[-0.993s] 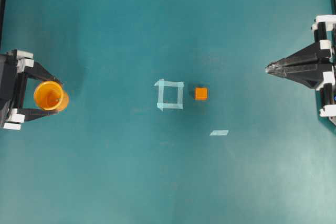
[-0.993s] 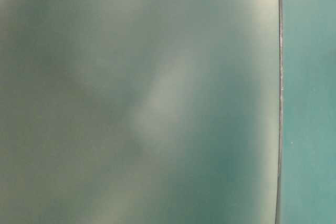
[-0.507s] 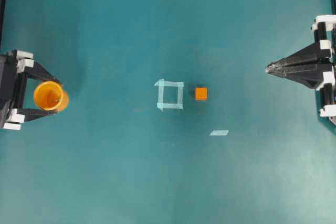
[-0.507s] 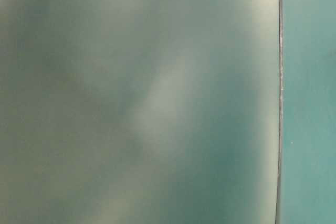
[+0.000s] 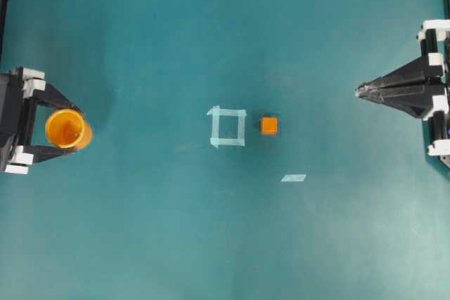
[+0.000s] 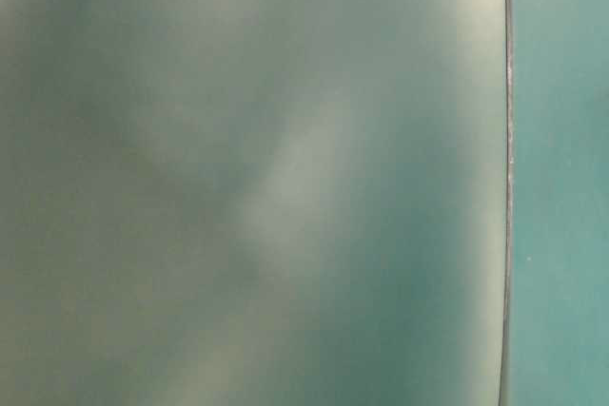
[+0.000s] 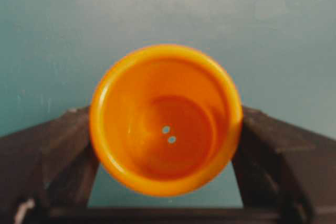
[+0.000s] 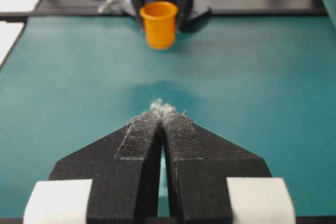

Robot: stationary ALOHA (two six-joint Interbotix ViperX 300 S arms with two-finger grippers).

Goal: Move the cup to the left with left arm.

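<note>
you see the teal table (image 5: 225,244) filling the overhead view, while the table-level view is only a green blur. your left gripper (image 5: 70,130), cut off at the left edge, stands with its jaws spread around the upright cup (image 5: 67,128); whether they press it you cannot tell. your right gripper (image 5: 360,92) is pinched closed. a tape square (image 5: 227,126) sits just beside the small orange cube (image 5: 269,126).

Left pincer (image 5: 69,128) brackets the cup (image 5: 67,128) at the counter (image 5: 225,244) edge; orange cube (image 5: 269,126) beside tape square (image 5: 227,126)
</note>
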